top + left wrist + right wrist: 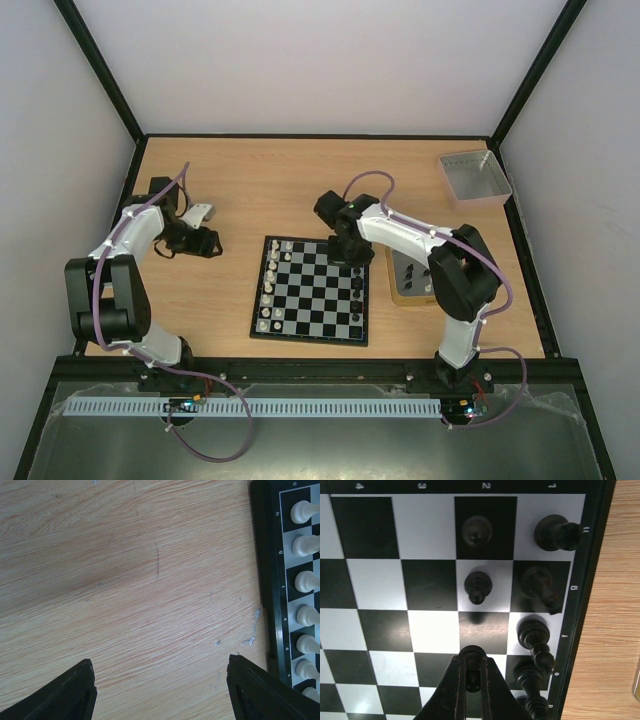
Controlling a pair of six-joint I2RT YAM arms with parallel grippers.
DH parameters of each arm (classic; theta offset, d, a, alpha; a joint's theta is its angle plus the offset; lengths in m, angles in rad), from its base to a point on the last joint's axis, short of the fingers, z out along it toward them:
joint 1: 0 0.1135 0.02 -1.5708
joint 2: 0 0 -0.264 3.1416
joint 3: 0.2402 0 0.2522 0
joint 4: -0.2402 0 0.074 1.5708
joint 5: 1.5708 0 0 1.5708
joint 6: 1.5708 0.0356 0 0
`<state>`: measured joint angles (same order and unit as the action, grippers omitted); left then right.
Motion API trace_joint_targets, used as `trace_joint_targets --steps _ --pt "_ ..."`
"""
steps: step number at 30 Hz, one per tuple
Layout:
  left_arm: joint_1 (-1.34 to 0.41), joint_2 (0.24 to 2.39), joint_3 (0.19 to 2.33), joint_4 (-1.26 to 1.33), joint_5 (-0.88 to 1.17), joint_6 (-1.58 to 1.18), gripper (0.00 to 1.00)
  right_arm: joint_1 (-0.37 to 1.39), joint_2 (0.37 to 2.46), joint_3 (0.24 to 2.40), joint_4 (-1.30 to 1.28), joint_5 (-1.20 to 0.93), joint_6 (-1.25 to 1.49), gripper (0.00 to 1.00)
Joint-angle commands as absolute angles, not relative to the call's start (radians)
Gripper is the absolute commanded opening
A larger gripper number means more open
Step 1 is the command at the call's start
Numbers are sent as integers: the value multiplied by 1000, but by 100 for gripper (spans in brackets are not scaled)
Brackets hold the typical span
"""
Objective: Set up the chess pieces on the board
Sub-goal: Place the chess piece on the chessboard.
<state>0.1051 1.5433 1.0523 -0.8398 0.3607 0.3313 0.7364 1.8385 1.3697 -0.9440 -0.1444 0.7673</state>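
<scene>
Chess pieces (268,290) stand partly arranged on the board (315,300), mid-desk between the two arms.
The right end effector (472,672) is pinched narrowly on a black pawn (472,654) above column 2, probably to extend the pawn row. The left end effector (161,672) gapes wide and empty over the bare desk (125,580) beside the white pieces (304,581). Border numerals 4, 3 and 2 are legible.

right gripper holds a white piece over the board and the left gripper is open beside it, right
No. The piece in the right gripper is black, not white; the right wrist view shows it. It is over the board, and the left gripper is open beside it.
</scene>
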Motion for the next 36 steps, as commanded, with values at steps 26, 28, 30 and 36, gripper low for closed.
trace_joint_targets --steps 26,28,30,36 --pt "98 1549 1039 -838 377 314 72 700 1896 1302 -870 -171 725 2" --pt "98 1552 1037 -837 377 314 72 699 1896 1304 -871 -170 723 5" --pt "98 1555 1038 -836 379 316 72 697 1894 1309 -873 -170 721 12" --pt "98 1566 1036 -831 382 316 72 693 1891 1340 -890 -167 716 19"
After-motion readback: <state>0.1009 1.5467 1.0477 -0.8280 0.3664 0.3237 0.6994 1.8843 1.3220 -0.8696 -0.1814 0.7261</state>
